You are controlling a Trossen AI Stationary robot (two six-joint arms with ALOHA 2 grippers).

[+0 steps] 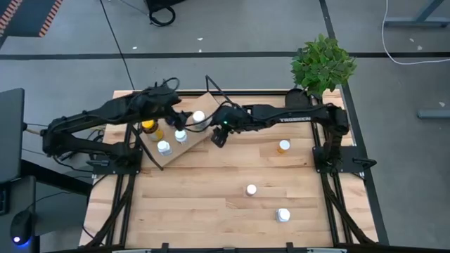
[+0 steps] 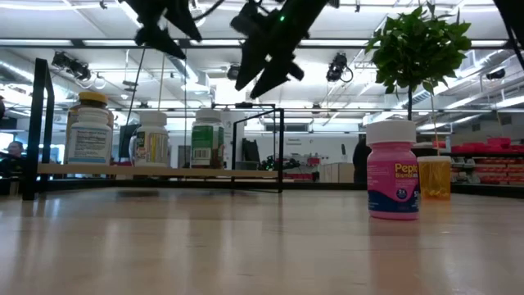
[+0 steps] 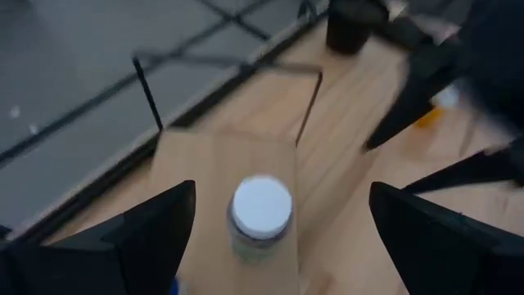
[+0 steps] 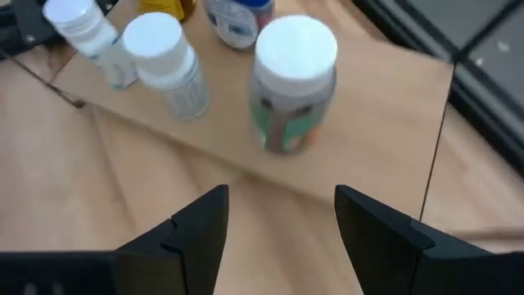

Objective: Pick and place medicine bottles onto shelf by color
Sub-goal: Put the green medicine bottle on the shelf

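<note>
The shelf (image 1: pixel 184 140), a light-wood board with a black wire frame, lies at the table's far left. Several bottles stand on it: a yellow-capped amber one (image 1: pixel 149 128), two white-capped ones (image 1: pixel 181 135) (image 1: pixel 164 147), and a green-labelled white-capped one (image 1: pixel 199 117) (image 4: pixel 293 82). A blue bottle (image 4: pixel 237 16) shows behind them. My left gripper (image 3: pixel 274 238) (image 1: pixel 181 114) hovers open above the green-labelled bottle (image 3: pixel 262 209). My right gripper (image 4: pixel 278 221) (image 1: pixel 219 135) hangs open in the air just off the shelf's right edge, facing that bottle. Both grippers stay high above the board (image 2: pixel 168 24) (image 2: pixel 266 61).
On the bare table stand an orange bottle (image 1: pixel 283 146) (image 2: pixel 434 176), a pink-labelled white-capped bottle (image 2: pixel 393 168) (image 1: pixel 251 190) and another white-capped bottle (image 1: pixel 283 215) near the front edge. A potted plant (image 1: pixel 322 65) is at the far right corner. The two grippers are close together.
</note>
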